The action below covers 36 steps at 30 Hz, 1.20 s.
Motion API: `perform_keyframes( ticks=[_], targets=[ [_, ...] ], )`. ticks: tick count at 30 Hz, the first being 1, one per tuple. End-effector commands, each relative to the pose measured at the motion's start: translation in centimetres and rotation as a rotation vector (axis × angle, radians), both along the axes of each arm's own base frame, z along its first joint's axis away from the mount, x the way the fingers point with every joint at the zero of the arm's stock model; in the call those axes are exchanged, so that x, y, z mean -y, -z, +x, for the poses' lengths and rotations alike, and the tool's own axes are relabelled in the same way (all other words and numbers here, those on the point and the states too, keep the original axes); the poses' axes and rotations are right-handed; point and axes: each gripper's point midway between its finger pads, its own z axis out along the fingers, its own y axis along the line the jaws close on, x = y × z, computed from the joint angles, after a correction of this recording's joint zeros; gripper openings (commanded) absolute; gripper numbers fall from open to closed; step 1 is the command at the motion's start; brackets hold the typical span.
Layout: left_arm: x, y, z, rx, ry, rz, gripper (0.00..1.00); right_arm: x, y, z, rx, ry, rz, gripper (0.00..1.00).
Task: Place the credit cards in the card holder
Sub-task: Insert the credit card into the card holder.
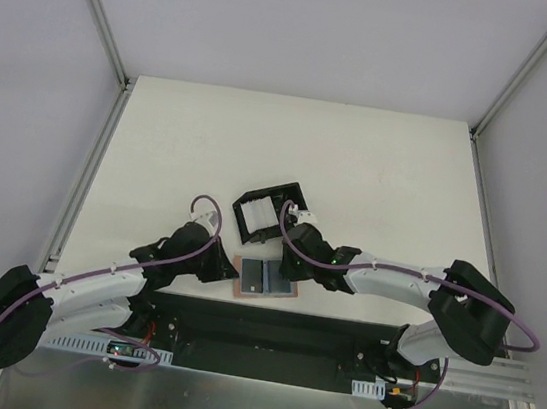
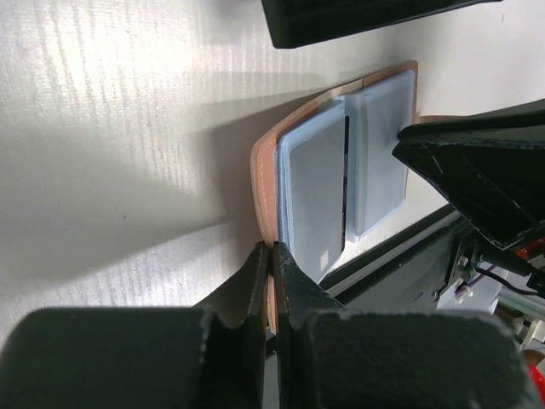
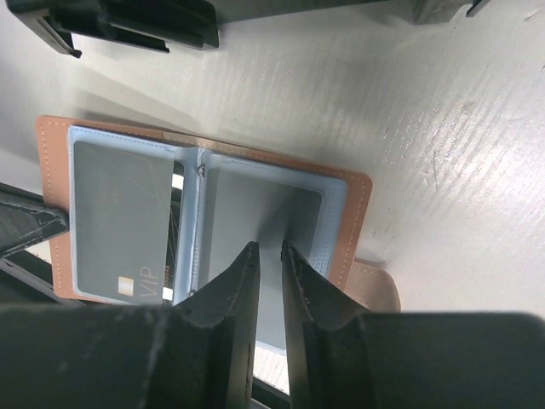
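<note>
The tan card holder (image 1: 237, 287) lies open near the table's front edge, its light blue pockets facing up. A grey credit card marked VIP (image 3: 119, 217) sits in its left pocket, and a second grey card (image 3: 255, 209) lies in the right pocket. My left gripper (image 2: 272, 254) is shut on the holder's tan left rim (image 2: 264, 170); from above, this left gripper (image 1: 227, 271) sits at the holder's left side. My right gripper (image 3: 264, 249) hovers over the right-hand card, its jaws a narrow gap apart with nothing between them.
A black box frame with white pieces (image 1: 267, 214) stands just beyond the card holder, close to my right gripper (image 1: 285, 262). The table's dark front edge (image 1: 269, 315) runs just in front of the holder. The holder's tan strap tab (image 3: 375, 285) sticks out on its right.
</note>
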Motion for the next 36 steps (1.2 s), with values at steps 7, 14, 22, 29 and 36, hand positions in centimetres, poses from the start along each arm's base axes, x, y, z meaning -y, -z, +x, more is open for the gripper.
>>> perform_keyframes(
  ticks=[7,14,22,29,36],
  targets=[
    [3.9,-6.9,0.6,0.128,0.204,-0.138,0.0,1.6,3.0,-1.4,-0.1,0.054,-0.081,0.18],
    [6.3,-8.7,0.2,0.122,0.335,-0.197,0.0,1.6,3.1,-1.4,-0.102,0.061,-0.076,0.18],
    [5.9,-4.5,0.3,-0.002,0.24,-0.107,0.0,2.1,0.9,-0.3,-0.021,0.107,-0.034,0.19],
    [3.1,-2.9,-0.2,0.0,0.113,-0.071,0.0,3.7,-1.1,0.6,0.059,0.153,-0.04,0.22],
    [1.8,-1.6,-0.6,-0.01,0.077,-0.034,0.0,3.0,-3.0,0.7,0.079,0.137,0.026,0.24]
  ],
)
